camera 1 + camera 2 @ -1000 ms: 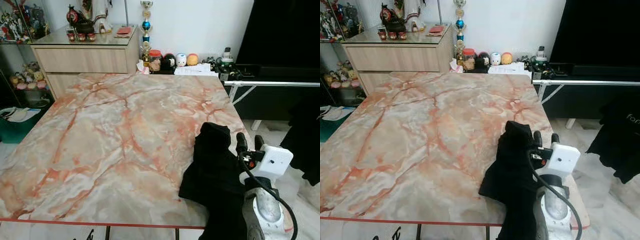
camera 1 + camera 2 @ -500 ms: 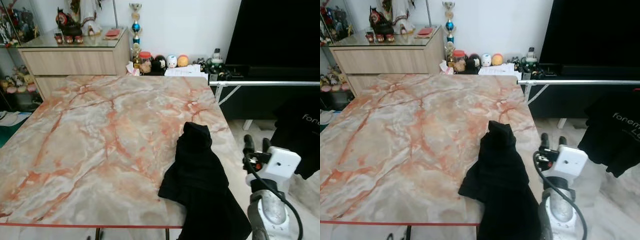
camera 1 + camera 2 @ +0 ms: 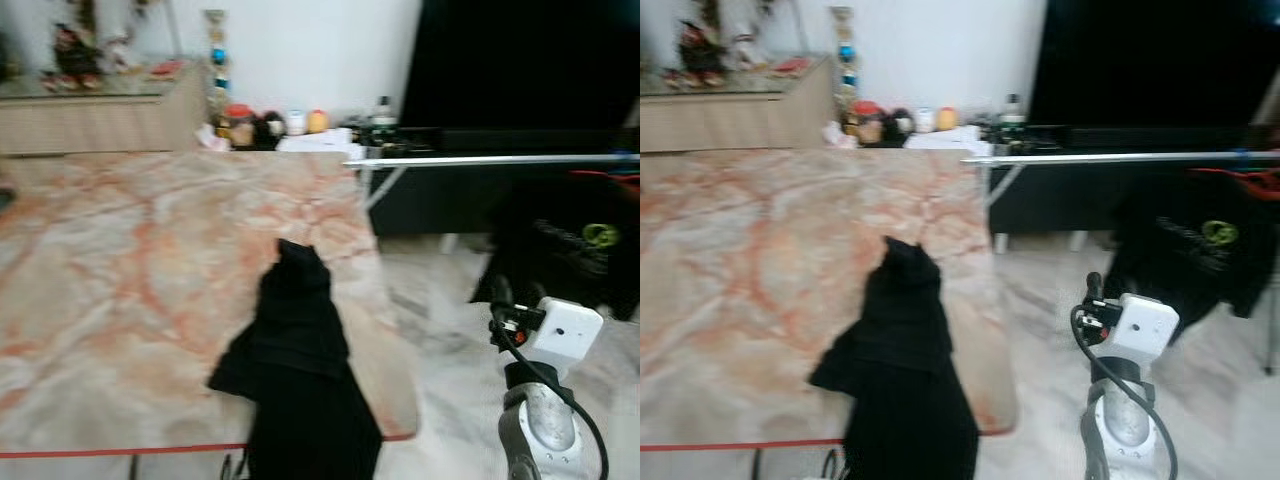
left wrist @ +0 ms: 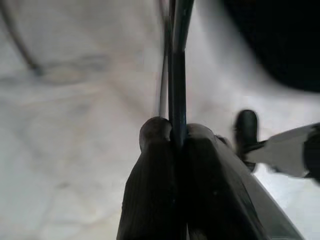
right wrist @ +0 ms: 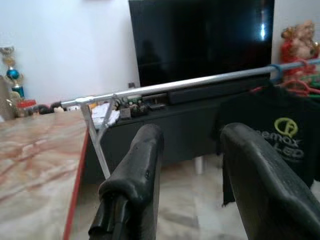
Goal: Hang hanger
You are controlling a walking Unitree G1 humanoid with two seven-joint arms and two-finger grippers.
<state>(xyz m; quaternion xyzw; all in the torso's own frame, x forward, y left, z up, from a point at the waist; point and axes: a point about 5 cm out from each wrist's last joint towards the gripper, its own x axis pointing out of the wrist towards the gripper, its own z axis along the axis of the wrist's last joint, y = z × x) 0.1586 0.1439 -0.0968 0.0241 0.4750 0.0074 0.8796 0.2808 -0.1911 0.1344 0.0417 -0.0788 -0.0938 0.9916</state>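
Our left gripper (image 4: 175,145) pinches a thin dark hanger (image 4: 176,75) rod; our right gripper (image 5: 200,170) stands spread before the rail (image 5: 200,80). The hanger looks light, stiff and slippery, so we judge a grip near its hook steadier.

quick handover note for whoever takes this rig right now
Left pincer: shut on a thin dark rod, probably the hanger.
Right pincer: open, empty, raised beside the table and facing the clothes rail.
A black garment lies draped over the marble table's near right edge. A black printed shirt already hangs on the rail.
Done: hanger in grip. Left: carry it to the rail and hook it on.
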